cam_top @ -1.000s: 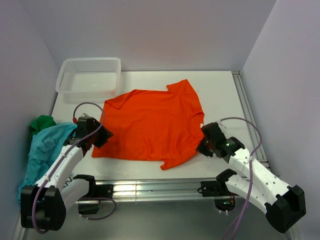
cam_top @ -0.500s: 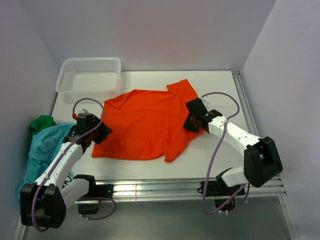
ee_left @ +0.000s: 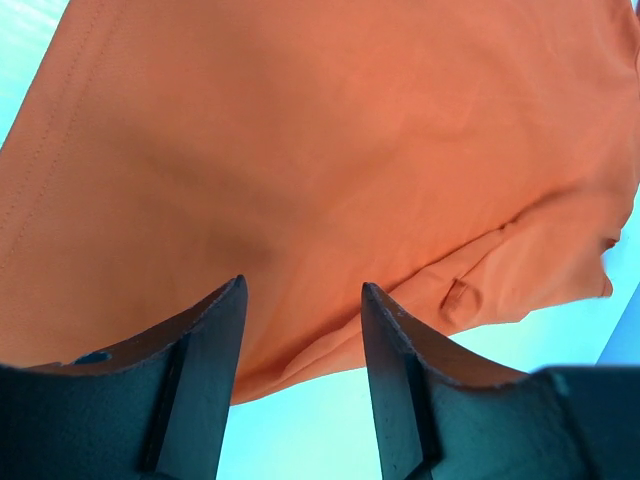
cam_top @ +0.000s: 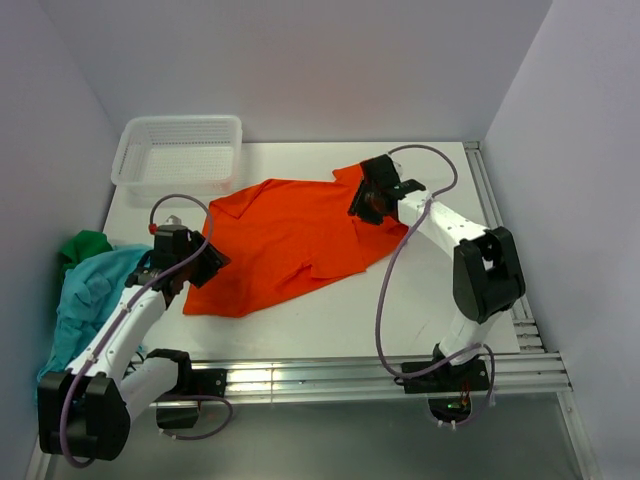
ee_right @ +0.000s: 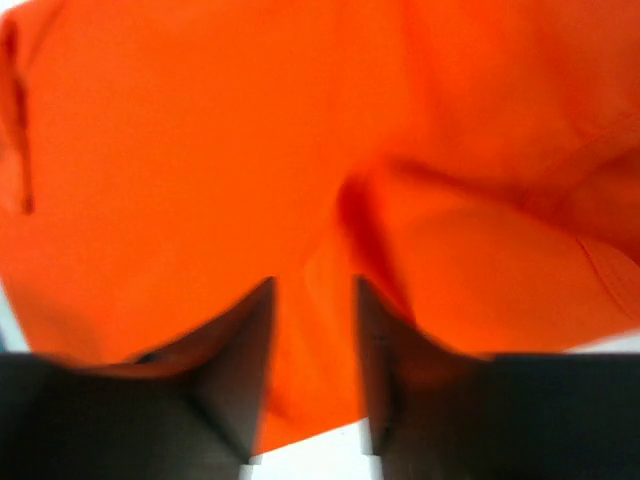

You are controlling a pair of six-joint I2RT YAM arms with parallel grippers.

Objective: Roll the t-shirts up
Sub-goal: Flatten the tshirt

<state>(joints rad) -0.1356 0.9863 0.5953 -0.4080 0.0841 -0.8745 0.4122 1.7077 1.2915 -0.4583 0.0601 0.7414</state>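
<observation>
Both part open, gripping nothing: left gripper [cam_top: 208, 264] at near-left hem of bright orange-red cloth t-shirt [cam_top: 290, 240], right gripper [cam_top: 360, 208] over its far-right fold.

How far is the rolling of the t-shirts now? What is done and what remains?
Done: the orange t-shirt lies spread flat, its right side folded inward. In hand: the right claw hovers open over that fold; the left claw hangs open over the opposite edge. Left: nothing is rolled yet, and the teal t-shirt and green t-shirt lie heaped, not laid out.
</observation>
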